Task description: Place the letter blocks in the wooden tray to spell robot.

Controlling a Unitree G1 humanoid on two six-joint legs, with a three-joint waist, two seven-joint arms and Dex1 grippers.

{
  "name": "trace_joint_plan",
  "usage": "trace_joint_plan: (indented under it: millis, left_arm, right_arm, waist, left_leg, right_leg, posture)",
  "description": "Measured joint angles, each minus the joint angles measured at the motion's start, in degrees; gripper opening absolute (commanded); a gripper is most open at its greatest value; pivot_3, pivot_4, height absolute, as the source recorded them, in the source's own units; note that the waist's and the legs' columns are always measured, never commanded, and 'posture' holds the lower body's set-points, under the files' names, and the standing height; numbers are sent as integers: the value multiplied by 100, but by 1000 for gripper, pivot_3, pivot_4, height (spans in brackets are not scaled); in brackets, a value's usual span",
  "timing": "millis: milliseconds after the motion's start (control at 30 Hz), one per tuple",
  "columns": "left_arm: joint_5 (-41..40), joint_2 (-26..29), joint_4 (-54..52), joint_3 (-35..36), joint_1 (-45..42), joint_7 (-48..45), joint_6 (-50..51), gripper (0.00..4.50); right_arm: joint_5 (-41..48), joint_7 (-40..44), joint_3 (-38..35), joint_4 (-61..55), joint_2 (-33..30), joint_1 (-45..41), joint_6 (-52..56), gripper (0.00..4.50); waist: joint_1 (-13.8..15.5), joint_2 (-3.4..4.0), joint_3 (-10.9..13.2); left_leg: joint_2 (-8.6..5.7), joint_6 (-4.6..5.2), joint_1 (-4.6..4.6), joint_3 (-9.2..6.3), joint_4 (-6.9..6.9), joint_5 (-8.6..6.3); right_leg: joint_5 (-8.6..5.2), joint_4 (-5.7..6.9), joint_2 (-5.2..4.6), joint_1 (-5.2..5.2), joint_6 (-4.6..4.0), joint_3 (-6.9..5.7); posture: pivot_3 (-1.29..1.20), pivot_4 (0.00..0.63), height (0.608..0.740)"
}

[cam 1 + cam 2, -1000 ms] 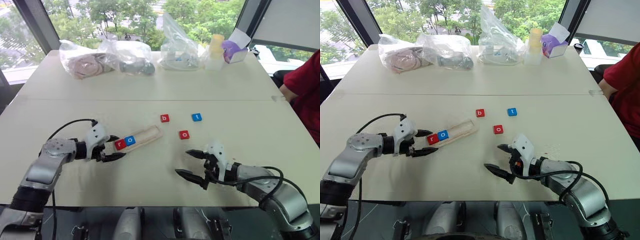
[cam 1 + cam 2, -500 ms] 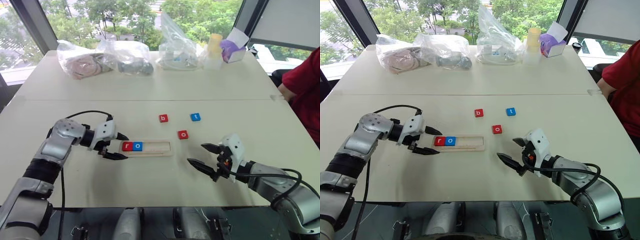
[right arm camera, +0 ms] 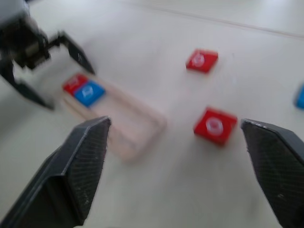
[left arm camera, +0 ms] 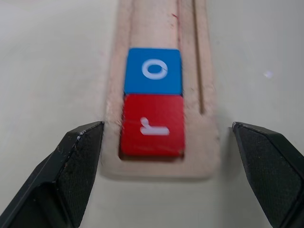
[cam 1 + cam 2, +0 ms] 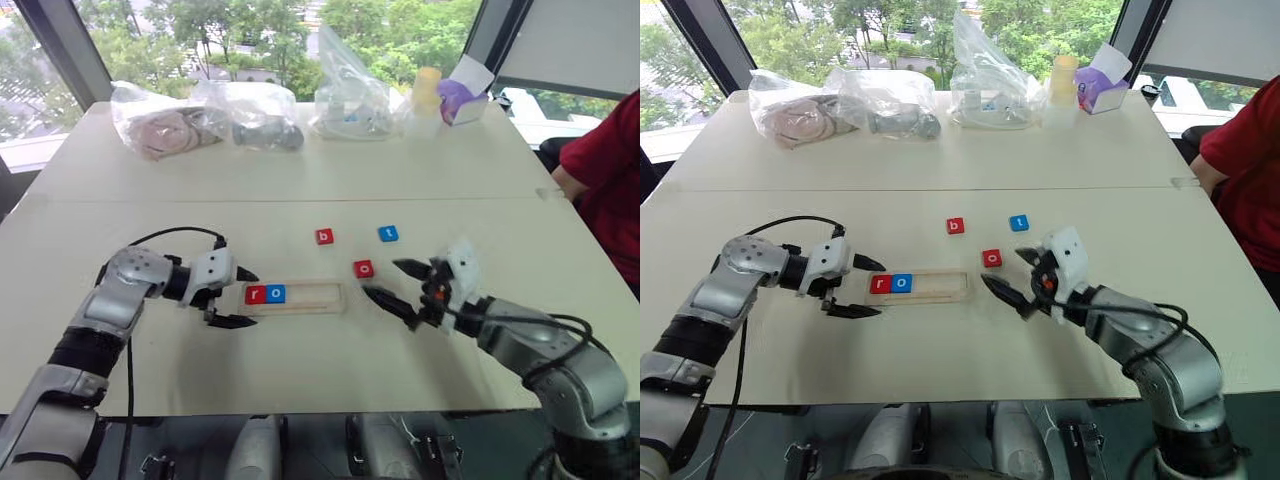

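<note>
**benchwatcher:** Left eye view had the wooden tray lying flat on the counter, long axis running side to side, with the red r block and blue o block sitting at its left end. Three slots were empty. The left hand was released, fingers spread on either side of that end of the tray, gripping nothing.

**tilefan:** And the loose ones?

**benchwatcher:** Red b block and blue t block were further back, well apart from the tray. The red o block sat just beyond the tray's right end, and the right hand hovered next to it, fingers wide open and empty, pointing toward the tray.

**tilefan:** So b goes next?

**benchwatcher:** I'd say so for the spelling, and the right hand was clearly the nearer one. It'd have to reach past the o, further back and to the left, to get it.
</note>
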Motion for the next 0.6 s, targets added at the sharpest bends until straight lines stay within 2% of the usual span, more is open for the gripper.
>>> trace_joint_plan:
  millis: [133, 267, 367, 467, 600]
  left_arm:
    - [-397, 578, -1096, 480, 520, 40, 849, 4468]
    - [-725, 1215, -1921, 1101, 1243, 174, 1694, 4468]
    - [-1128, 1078, -2152, 1948, 1265, 818, 2316, 4468]
    - [-1561, 994, -2683, 2563, 1380, 1286, 2834, 4468]
    - [-1843, 646, -3418, 2851, 2085, 1844, 3285, 4468]
  right_arm:
    - [-586, -516, 881, 820, 486, -1265, 294, 4500]
    - [-1433, -729, 1725, 2424, 1078, -2346, 27, 4500]
    - [-1915, -1019, 1908, 3680, 1718, -2940, -155, 4500]
    - [-2210, -1258, 1929, 4176, 2047, -3030, -276, 4500]
    - [-2357, -1584, 1600, 4492, 2465, -3073, -216, 4500]
  waist:
    - [-27, 2, 0]
    - [-70, 2, 2]
    - [-70, -2, 3]
    - [-72, -2, 2]
    - [-131, -4, 1]
  left_leg:
    - [5, 0, -3, 2, -6, 0]
    - [0, 0, -12, 0, -11, 0]
    - [-1, 0, -15, -2, -9, 0]
    - [-11, 0, -15, 1, -14, 0]
    - [-10, -1, -15, 6, -15, 0]
  right_leg:
    - [-1, 11, -1, -14, 0, 0]
    - [0, 17, -4, -26, 2, -2]
    - [2, 21, -5, -29, 4, -5]
    - [2, 20, -21, -28, 8, -3]
    - [4, 19, -25, -30, 11, 1]
  posture:
    - [0, 150, 740]
    - [0, 150, 740]
    - [0, 150, 740]
    - [0, 150, 740]
    - [0, 150, 740]
